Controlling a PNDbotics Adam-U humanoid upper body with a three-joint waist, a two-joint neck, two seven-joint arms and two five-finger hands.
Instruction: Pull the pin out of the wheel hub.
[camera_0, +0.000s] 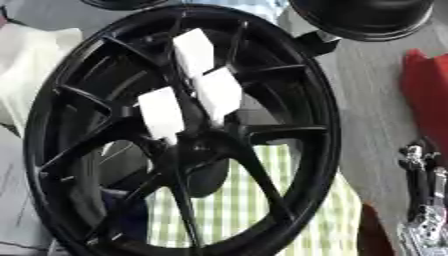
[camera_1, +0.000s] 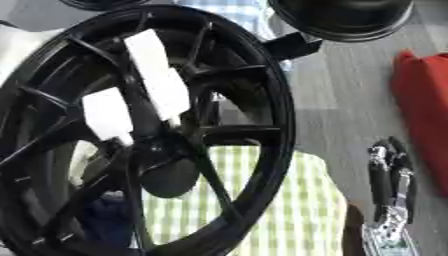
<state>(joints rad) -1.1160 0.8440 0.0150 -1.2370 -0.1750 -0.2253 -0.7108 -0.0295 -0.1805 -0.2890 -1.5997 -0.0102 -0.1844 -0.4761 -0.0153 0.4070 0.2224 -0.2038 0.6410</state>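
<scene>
A large black spoked wheel hub (camera_0: 302, 165) stands tilted and fills most of both views. Three white block-shaped pins stick out near its centre: one high (camera_0: 194, 50), one in the middle (camera_0: 219, 92) and one at the left (camera_0: 162, 114). In the right eye view the upper two overlap into one long white shape (camera_1: 157, 75). My right hand (camera_1: 389, 190) shows at the lower right, fingers straight and pointing up, apart from the wheel and holding nothing. My left hand shows in no view.
A green-and-white checked cloth (camera_0: 236, 210) lies behind the lower spokes. A red object (camera_0: 429, 85) sits at the right edge on the grey floor. Another black round part (camera_0: 363, 17) is at the top right, with a black bracket (camera_1: 293, 46) beside the rim.
</scene>
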